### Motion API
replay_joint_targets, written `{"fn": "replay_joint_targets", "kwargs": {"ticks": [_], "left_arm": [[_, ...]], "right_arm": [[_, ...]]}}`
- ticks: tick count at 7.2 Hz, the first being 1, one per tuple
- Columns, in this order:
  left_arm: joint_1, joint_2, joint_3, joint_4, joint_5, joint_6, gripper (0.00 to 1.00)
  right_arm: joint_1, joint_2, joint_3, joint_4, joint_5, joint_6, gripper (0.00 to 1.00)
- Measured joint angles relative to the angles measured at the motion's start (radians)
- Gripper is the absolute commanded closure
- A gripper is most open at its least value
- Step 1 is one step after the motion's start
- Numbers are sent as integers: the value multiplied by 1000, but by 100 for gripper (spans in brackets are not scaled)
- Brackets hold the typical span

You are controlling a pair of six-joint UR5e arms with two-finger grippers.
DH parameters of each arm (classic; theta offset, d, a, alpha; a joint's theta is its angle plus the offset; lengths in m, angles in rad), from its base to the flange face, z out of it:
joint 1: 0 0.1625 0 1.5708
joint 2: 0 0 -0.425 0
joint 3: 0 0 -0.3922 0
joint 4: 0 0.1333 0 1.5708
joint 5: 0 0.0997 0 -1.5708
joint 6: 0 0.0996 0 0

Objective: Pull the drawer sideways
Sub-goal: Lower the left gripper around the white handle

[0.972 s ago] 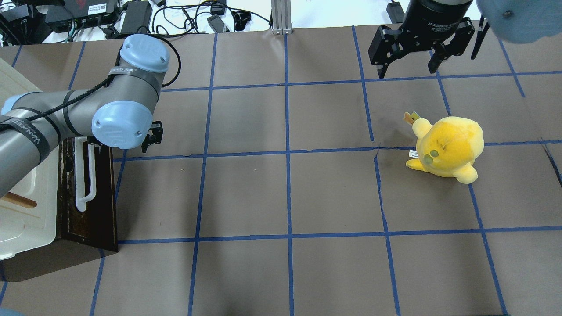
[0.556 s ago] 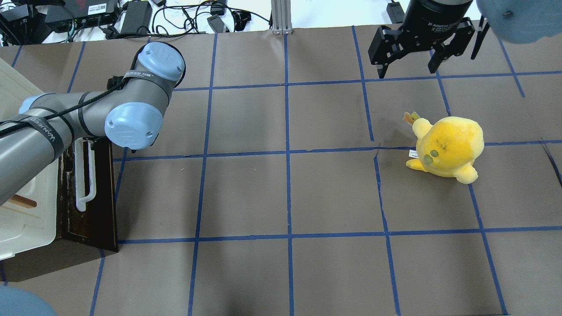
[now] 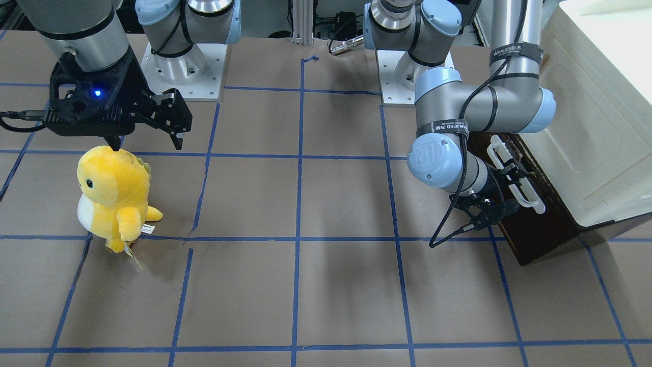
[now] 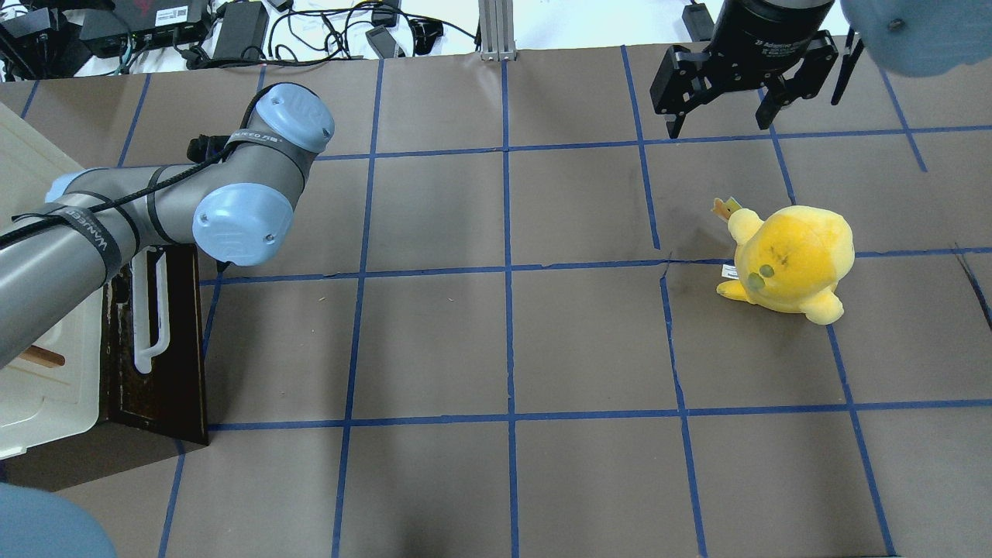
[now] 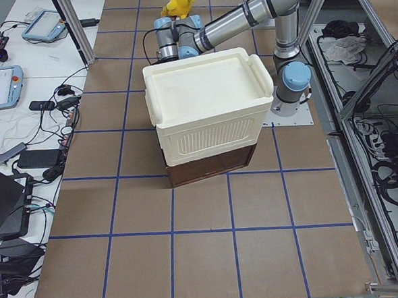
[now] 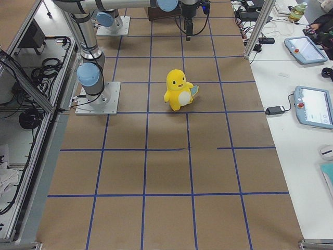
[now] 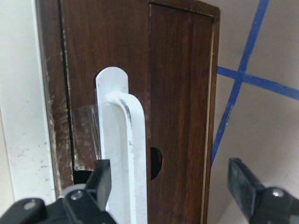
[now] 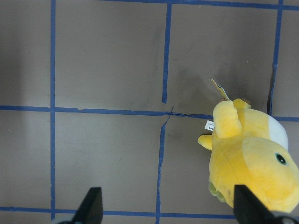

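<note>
The drawer (image 4: pixel 159 364) is a dark brown front with a long white bar handle (image 4: pixel 147 310), set low in the cream-white cabinet (image 4: pixel 39 395) at the table's left. It looks closed. In the left wrist view the handle (image 7: pixel 124 140) runs up the drawer front (image 7: pixel 180 93), just inside one finger (image 7: pixel 100 179) of my left gripper (image 7: pixel 170 186). That gripper is open and straddles the handle's end. It shows beside the handle (image 3: pixel 514 176) in the front view (image 3: pixel 496 201). My right gripper (image 4: pixel 721 116) hangs open and empty at the far right.
A yellow plush toy (image 4: pixel 790 260) stands on the brown, blue-taped table near the right gripper and shows in the right wrist view (image 8: pixel 252 163). The cabinet (image 5: pixel 210 114) fills the table's left end. Cables and power bricks (image 4: pixel 240 27) lie past the far edge.
My left arm's wrist and elbow have swung right. The gripper that showed beside the drawer's far corner is now hidden under the wrist. The drawer has not moved.
</note>
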Motion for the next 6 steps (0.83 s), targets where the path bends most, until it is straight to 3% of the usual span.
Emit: {"fn": "replay_joint_targets", "kwargs": {"ticks": [6], "left_arm": [[40,-9,-2,-111,-9,-123,20]], "right_arm": [[0,0,0,0,1,0,0]]}}
